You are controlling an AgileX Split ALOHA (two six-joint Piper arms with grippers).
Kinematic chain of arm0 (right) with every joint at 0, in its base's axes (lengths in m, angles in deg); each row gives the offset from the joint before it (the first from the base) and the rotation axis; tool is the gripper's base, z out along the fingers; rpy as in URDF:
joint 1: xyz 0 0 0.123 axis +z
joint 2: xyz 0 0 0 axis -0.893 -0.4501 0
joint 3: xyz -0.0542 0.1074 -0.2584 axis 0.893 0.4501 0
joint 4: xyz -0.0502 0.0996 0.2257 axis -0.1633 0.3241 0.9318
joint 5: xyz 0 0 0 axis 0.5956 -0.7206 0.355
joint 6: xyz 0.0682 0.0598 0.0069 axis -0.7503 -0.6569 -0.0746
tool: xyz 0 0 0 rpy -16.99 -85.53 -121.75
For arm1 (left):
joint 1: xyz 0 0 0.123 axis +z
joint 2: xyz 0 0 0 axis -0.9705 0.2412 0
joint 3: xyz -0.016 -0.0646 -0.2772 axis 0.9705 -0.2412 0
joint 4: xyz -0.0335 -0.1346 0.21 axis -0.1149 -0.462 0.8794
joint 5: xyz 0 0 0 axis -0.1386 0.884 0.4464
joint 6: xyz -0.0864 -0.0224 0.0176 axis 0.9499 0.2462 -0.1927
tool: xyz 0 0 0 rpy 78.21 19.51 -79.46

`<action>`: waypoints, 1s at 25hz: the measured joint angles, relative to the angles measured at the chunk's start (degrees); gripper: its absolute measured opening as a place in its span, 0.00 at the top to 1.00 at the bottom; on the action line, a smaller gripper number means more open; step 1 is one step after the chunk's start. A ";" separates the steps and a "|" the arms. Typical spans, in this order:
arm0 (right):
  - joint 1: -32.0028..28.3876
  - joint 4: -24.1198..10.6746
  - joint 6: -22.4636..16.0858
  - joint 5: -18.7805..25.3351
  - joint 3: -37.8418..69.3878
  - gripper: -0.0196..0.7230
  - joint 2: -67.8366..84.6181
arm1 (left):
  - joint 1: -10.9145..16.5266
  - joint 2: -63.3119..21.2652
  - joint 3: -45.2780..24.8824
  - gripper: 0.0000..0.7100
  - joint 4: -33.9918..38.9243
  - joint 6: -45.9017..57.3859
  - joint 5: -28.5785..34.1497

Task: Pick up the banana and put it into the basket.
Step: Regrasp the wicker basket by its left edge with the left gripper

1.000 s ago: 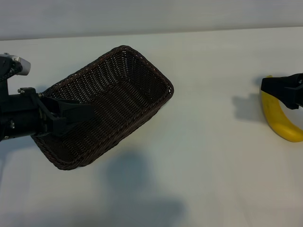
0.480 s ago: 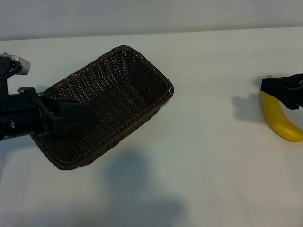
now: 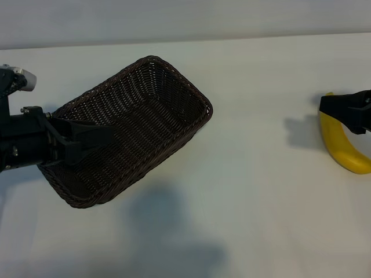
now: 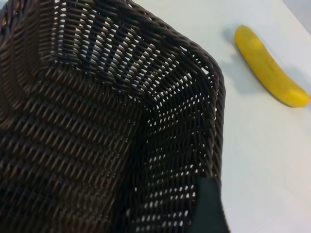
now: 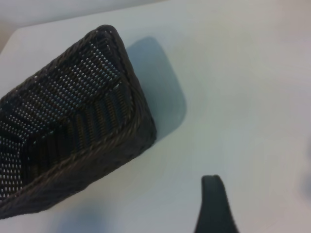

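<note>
You find the banana [image 3: 345, 147] on the bench [image 3: 261, 220], well apart from the basket [image 3: 174, 87]; left gripper [image 3: 87, 142] clamps the basket's rim; right gripper [image 3: 348, 110] hangs above the banana, apart, empty; pickup and placement remain.

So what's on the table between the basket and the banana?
Nothing but bare white table and shadow lies between the basket and the banana, as the exterior view shows.
</note>
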 joint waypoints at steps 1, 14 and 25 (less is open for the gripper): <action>0.00 0.00 0.00 0.00 0.00 0.32 0.00 | 0.00 0.00 0.00 0.24 0.00 1.77 0.00; 0.00 0.00 -0.02 0.00 0.00 0.32 0.00 | 0.00 -9.16 0.00 0.24 15.91 27.76 -0.08; 0.00 0.00 -0.02 0.00 0.00 0.32 0.00 | 0.00 -18.75 0.00 0.24 54.03 69.56 -1.86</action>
